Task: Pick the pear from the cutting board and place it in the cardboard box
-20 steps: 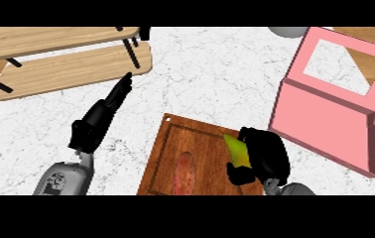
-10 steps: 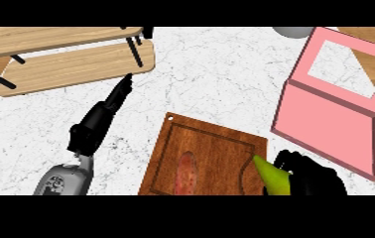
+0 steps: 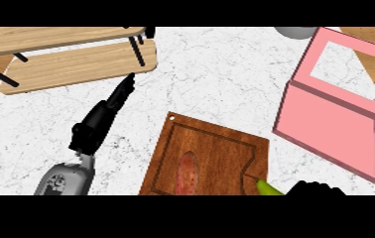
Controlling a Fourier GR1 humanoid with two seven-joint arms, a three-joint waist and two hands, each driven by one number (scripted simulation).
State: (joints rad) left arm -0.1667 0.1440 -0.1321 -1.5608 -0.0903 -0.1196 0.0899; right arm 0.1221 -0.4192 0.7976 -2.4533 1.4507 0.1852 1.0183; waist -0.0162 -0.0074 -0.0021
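At the far left the left hand lies flat on the counter, fingers straight and together, pointing up toward the wooden rack just beyond its fingertips; it has not shifted over the last second and takes no part in the work. To its right, near it, is the cutting board, now bare of the fruit apart from a reddish smear on its surface. Past the board's lower right corner, the right hand shows only as a dark top edge at the bottom of the view. A second ago it sat on the board over the pear; since then it has drawn back and down toward the robot, carrying the fruit with it. Only the green tip of the pear shows, jutting out just left of the hand, which appears to be closed around the rest. So the pick looks done and the fruit is off the board. The pink box stands up and to the right of that hand, well apart, so the carry and the drop remain.
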